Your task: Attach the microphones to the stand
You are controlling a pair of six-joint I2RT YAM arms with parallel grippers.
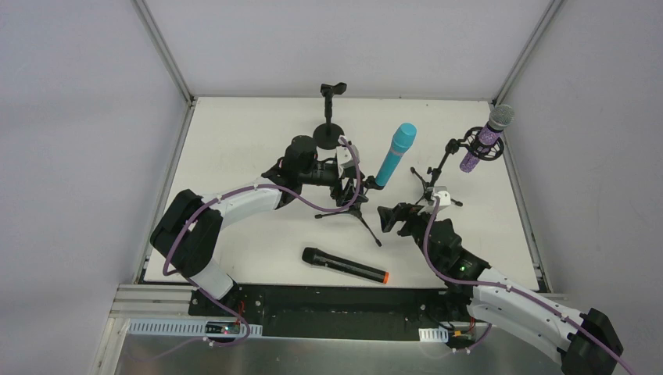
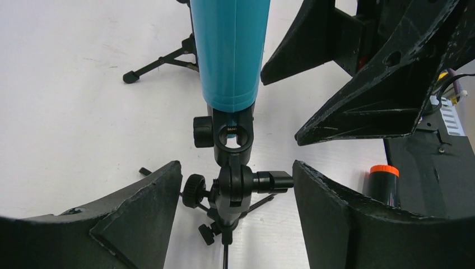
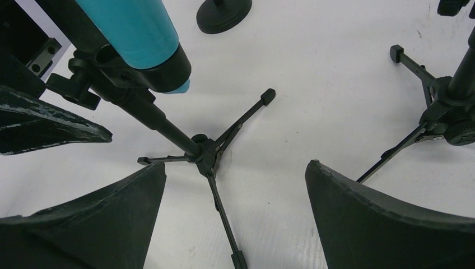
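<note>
The turquoise microphone [image 1: 396,155] stands tilted in the clip of the middle tripod stand [image 1: 353,209]. The purple microphone [image 1: 486,139] sits in the holder of the right tripod stand [image 1: 435,178]. The black microphone with the orange end [image 1: 345,266] lies flat on the table in front. My left gripper [image 1: 348,187] is open, with its fingers on either side of the middle stand's swivel joint [image 2: 241,188], below the turquoise microphone [image 2: 232,50]. My right gripper [image 1: 393,219] is open and empty above that stand's tripod legs [image 3: 208,156].
A round-base stand [image 1: 331,131] with an empty clip [image 1: 334,87] stands at the back. The right gripper's fingers [image 2: 381,67] are close to the turquoise microphone in the left wrist view. The right stand's legs [image 3: 442,115] spread near my right gripper.
</note>
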